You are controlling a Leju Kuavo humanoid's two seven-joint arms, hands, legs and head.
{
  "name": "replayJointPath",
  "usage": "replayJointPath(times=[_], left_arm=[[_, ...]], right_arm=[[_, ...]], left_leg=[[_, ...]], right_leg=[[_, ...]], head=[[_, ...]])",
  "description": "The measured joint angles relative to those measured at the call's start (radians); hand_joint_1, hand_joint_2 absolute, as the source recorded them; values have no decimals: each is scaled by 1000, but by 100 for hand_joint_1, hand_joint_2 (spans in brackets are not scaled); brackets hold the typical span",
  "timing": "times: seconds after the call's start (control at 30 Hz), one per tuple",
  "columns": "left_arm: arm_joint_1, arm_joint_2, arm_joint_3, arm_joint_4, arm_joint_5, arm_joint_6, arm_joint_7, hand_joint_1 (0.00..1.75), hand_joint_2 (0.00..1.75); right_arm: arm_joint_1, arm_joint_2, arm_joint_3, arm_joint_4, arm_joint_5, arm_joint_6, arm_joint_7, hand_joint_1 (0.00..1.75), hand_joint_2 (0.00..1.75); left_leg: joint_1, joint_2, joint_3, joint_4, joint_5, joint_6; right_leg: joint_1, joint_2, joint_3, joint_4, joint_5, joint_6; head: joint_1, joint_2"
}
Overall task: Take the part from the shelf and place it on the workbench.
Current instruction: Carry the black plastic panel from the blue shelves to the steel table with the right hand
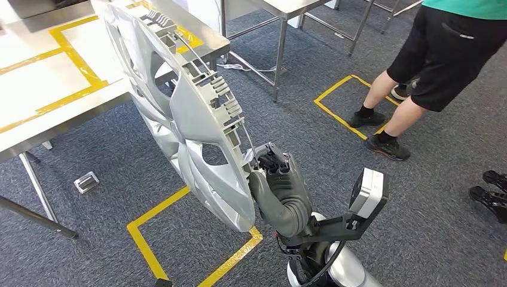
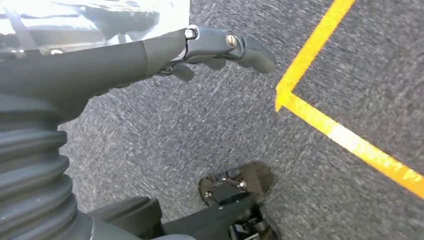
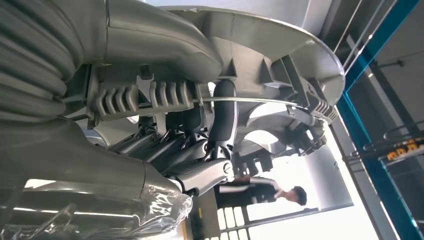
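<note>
- Right hand [image 1: 276, 179] gripping the rim of a silver wheel cover [image 1: 197, 119], dark fingers [image 3: 220, 120] hooked over the thin wire ring that runs round the cover's back, thick grey thumb pressed on the other side of the rim.
- Wheel cover held up in the air, standing on edge and tilted, its ribbed back and grey clips turned toward the right arm, its smooth spoked face turned away toward the workbench [image 1: 36, 89].
- Top edge of the cover overlapping the workbench corner in the head view; contact with the bench impossible to tell.
- Lower edge of the cover hanging above the carpet [image 1: 119, 161], over a yellow tape outline [image 1: 143, 239] on the floor.
- Left hand [image 2: 200, 50] holding nothing, dark fingers stretched out almost straight and slightly apart, pointing down over the grey carpet beside a yellow tape corner [image 2: 300, 95].
- Workbench of bare metal with yellow tape lines across its top, thin steel legs below.
- Small metal floor socket set into the carpet under the bench edge.
- Second metal table [image 1: 287, 9] farther back, a white cable trailing near its legs.
- Person in black shorts [image 1: 442, 54] and dark shoes standing at the upper right, one foot inside another yellow tape square [image 1: 347, 101].
- Another pair of dark shoes [image 1: 493, 191] at the far right edge.
</note>
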Motion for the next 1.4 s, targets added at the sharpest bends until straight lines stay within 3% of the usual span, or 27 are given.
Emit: replayJointPath(times=[0.03, 0.07, 0.1, 0.13, 0.2, 0.27, 0.33, 0.4, 0.47, 0.5, 0.57, 0.6, 0.7, 0.77, 0.9, 1.03, 1.17, 1.4], left_arm=[[0, 0, 0, 0, 0, 0, 0, 0, 175], [1, 0, 0, 0, 0, 1, 0, 0, 175], [1, 0, 0, 0, 0, 1, 0, 0, 175], [1, 0, 0, -1, 0, 2, 0, 0, 175], [1, -1, 0, -2, 0, 2, 0, 0, 175], [2, -2, 0, -3, 0, 2, 0, 0, 175], [6, -1, 0, -3, 0, 2, 0, 0, 175], [8, 0, 0, -3, 0, 3, 0, 0, 175], [6, 0, 0, -4, 0, 4, 0, 0, 175], [5, 0, 0, -4, 1, 4, 0, 0, 175], [5, 0, 0, -4, 2, 5, 0, 0, 175], [6, 0, 0, -4, 3, 5, 0, 0, 175], [6, 0, 0, -4, 4, 5, 0, 0, 175], [6, -2, 0, -4, 6, 5, 0, 0, 175], [10, -2, 0, -5, 7, 5, 0, 0, 175], [9, -2, 0, -6, 7, 3, 0, 0, 175], [8, -2, 0, -7, 7, 1, 0, 0, 175], [5, -2, 0, -8, 7, -9, 0, 0, 175]], right_arm=[[2, 0, 0, 0, 0, 0, 0, 175, 175], [3, 0, 0, 1, 0, 0, 0, 175, 175], [4, 0, 0, 2, 0, 0, 0, 175, 175], [4, 0, 0, 2, 0, 0, 1, 175, 175], [4, 0, 0, 2, 0, 0, 1, 175, 175], [4, 0, 0, 2, 0, 0, 0, 175, 175], [3, 0, 0, 2, 0, 1, 1, 175, 175], [3, 1, 0, 2, -3, 1, 0, 175, 175], [4, 2, -1, 2, -15, 2, -4, 175, 175], [5, 2, -2, 3, -23, 4, -6, 175, 175], [7, 2, -2, 3, -32, 5, -8, 175, 175], [8, 2, -2, 3, -34, 5, -8, 175, 175], [8, 2, -2, 3, -35, 6, -8, 175, 175], [6, 2, -2, 3, -35, 5, -6, 175, 175], [4, 1, -3, 3, -33, -1, 0, 175, 175], [-3, 1, -3, 4, -27, -10, 5, 175, 175], [-19, 2, -3, 6, -19, -21, 9, 175, 175], [-61, 2, -11, 7, -17, -50, 13, 175, 175]], left_leg=[[-2, -13, 0, 1, 0, 1], [-3, -27, 1, 1, -1, 1], [-4, -41, 2, 2, -1, 1], [-5, -56, 2, 2, -1, 1], [-3, -84, 1, 4, -1, -2], [2, -107, -6, 5, 2, -12], [7, -127, -11, 2, 4, -25], [3, -96, -20, 24, -17, -37], [-1, -31, -59, 117, -72, -46], [2, -12, -87, 181, -102, -51], [8, 1, -119, 257, -120, -58], [12, 2, -110, 242, -102, -61], [15, 9, -15, 63, -21, -62], [13, 13, 15, 2, -14, -52], [12, 12, 16, -1, -17, -40], [10, 12, 16, -1, -20, -31], [9, 12, 16, -1, -21, -27], [9, 12, 17, -1, -22, -27]], right_leg=[[1, 6, -30, 49, -9, -2], [2, 8, -45, 65, 1, -5], [4, 12, -41, 39, 32, -10], [5, 24, -21, -21, 75, -16], [5, 75, 28, -151, 141, -29], [6, 103, 51, -207, 152, -32], [7, 83, 58, -219, 152, -34], [3, 57, 68, -233, 155, -40], [1, 31, 76, -239, 155, -45], [1, 19, 78, -239, 154, -46], [0, 1, 78, -237, 151, -45], [-2, -5, 79, -236, 149, -42], [-4, -13, 81, -227, 141, -29], [-1, -14, 79, -221, 135, -22], [3, -14, 82, -224, 137, -33], [2, -14, 88, -236, 141, -25], [1, -14, 90, -242, 142, -11], [1, -14, 90, -241, 140, -4]], head=[[1, 0], [2, 0], [2, 0], [2, 0], [1, 0], [1, 0], [2, 0], [-3, 0], [-11, 0], [-15, 0], [-15, 0], [-15, 0], [-16, 0], [-16, 0], [-11, 0], [-10, 0], [-10, 0], [-11, 0]])
